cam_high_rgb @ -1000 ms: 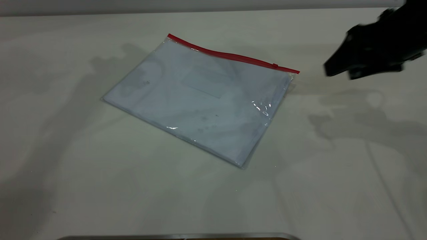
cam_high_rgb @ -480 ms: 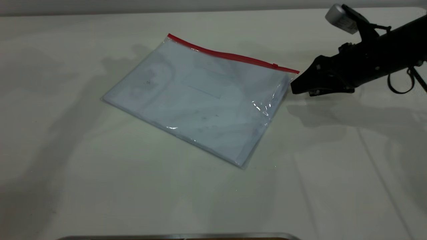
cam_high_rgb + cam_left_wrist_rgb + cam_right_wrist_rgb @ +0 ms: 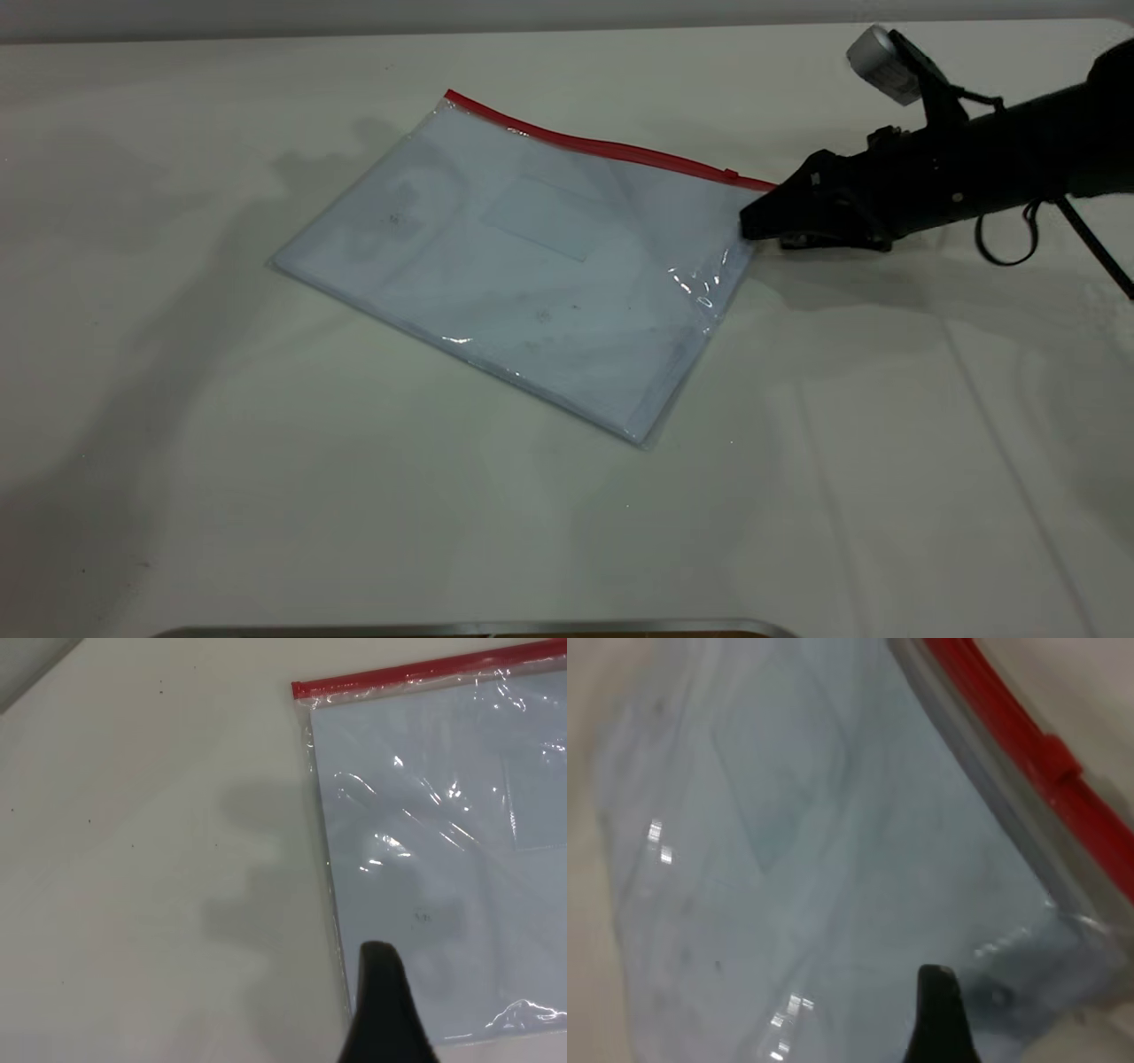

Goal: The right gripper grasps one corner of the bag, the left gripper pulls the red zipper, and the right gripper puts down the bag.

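Because the zipper can only be drawn against a fixed end, the exterior view shows the right gripper point(image 3: 749, 227) low over the table point(image 3: 266, 496), its tip over the bag point(image 3: 523, 266) at the corner point(image 3: 764, 190) where the red zipper point(image 3: 611, 148) ends; whether its jaws are apart or closed on the plastic I cannot tell from here. The bag lies flat near the table's middle, red edge along its far side, and the small slider tab point(image 3: 731, 173) sits just beside the right gripper, so a pull would likely run away from that held corner. The left arm is absent from this view. From the left wrist view, one black finger of the left gripper point(image 3: 383, 1010) hangs above the bag's point(image 3: 443, 859) opposite end, near the corner away from the red zipper point(image 3: 425, 673) and well apart from the zipper's tip, seemingly waiting; only one finger shows, so its opening cannot be judged. From the right wrist view, one finger point(image 3: 937, 1014) lies very close over the clear plastic beside the red zipper point(image 3: 1028, 753) and its tab point(image 3: 1059, 757), and I judge the grasp not yet secured.
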